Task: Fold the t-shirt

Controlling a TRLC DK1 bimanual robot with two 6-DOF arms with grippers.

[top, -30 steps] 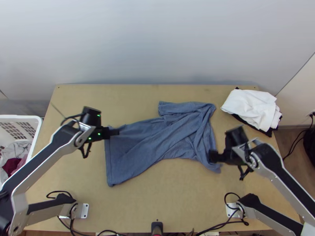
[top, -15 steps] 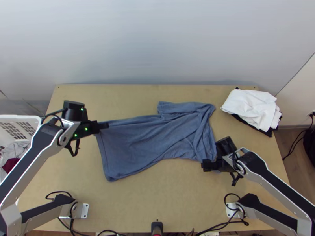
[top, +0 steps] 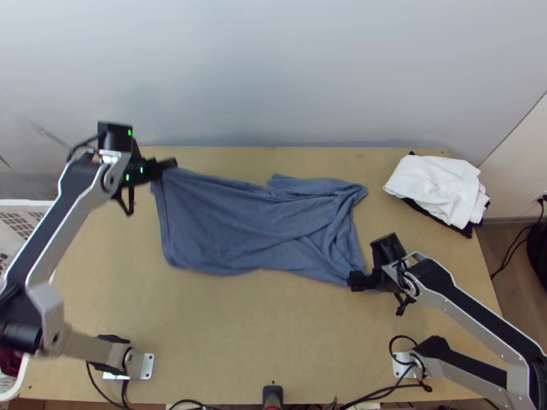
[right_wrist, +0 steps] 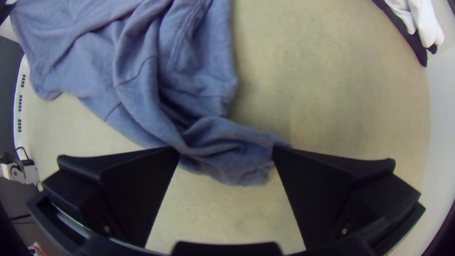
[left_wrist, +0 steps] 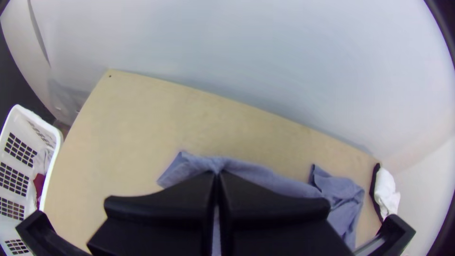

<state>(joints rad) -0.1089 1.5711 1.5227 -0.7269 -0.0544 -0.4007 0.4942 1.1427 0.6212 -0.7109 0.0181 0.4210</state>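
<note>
Fingers spread wide on the right gripper, and one end of the blue shirt shows between the tips! Beyond, it runs wrinkled across the table to the left gripper, pressed together, pinching a corner. Farther off, white cloth sits over black.
</note>
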